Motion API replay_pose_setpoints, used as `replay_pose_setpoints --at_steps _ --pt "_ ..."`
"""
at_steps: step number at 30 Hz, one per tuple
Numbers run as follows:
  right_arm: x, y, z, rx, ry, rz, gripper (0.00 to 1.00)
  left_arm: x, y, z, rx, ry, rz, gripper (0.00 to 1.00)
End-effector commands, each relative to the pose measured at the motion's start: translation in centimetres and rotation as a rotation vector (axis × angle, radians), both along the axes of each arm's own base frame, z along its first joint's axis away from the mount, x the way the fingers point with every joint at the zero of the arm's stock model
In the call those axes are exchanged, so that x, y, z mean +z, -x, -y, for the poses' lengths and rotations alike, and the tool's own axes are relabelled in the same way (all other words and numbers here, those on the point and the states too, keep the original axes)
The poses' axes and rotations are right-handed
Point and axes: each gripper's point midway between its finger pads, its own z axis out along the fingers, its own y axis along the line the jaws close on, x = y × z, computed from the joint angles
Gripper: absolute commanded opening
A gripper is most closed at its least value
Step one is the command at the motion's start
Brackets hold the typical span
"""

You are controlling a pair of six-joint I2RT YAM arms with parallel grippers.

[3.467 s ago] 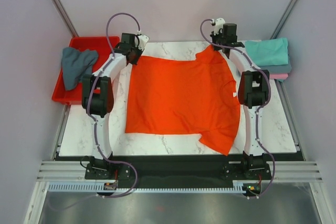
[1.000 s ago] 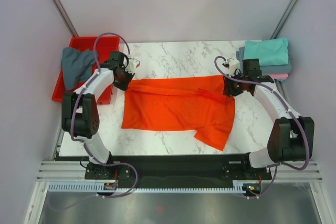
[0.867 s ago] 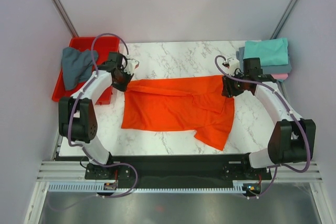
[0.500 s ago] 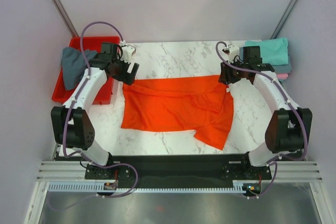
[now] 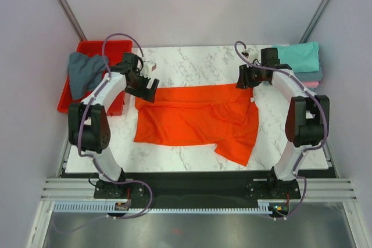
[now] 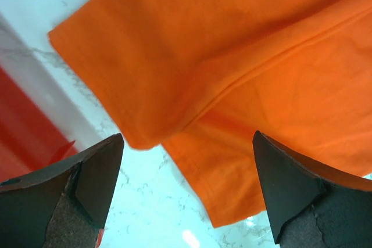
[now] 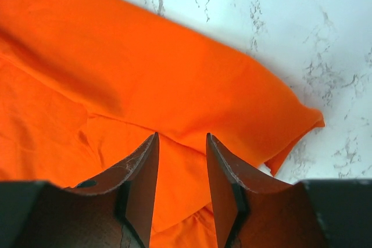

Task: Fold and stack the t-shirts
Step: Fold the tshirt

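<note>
An orange-red t-shirt (image 5: pixel 195 117) is lying folded over on the marble table (image 5: pixel 192 62), one sleeve trailing toward the near edge. The left hand (image 5: pixel 149 89) is hovering over the shirt's far left corner, spread wide open and empty. The right hand (image 5: pixel 243 80) is hovering over the far right corner, only narrowly parted and gripping nothing.

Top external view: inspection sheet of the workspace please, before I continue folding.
Surface: white marble table, no spills seen.
Job's things: orange t-shirt folded once, flat mid-table; grey t-shirt crumpled in red tray; folded stack, teal on top, far right.
Clutter: nothing seen.
Grippers: left gripper open, right gripper open, both over the orange t-shirt's far edge, empty.
Cables: purple cables loop above both arms, off the cloth.
Surroundings: plain walls.
</note>
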Motion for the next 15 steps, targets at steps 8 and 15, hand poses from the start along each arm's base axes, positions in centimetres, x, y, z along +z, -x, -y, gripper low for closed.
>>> replay_pose_setpoints --at_steps 8,15 --pt "-2.7 -3.0 -0.2 -0.005 -0.019 -0.011 0.44 -2.7 -4.7 2.2 0.017 0.037 -0.052 0.99" --pt "-4.9 -5.6 1.1 -0.075 -0.043 -0.051 0.43 -3.7 -1.0 2.9 -0.016 0.034 -0.129 0.99"
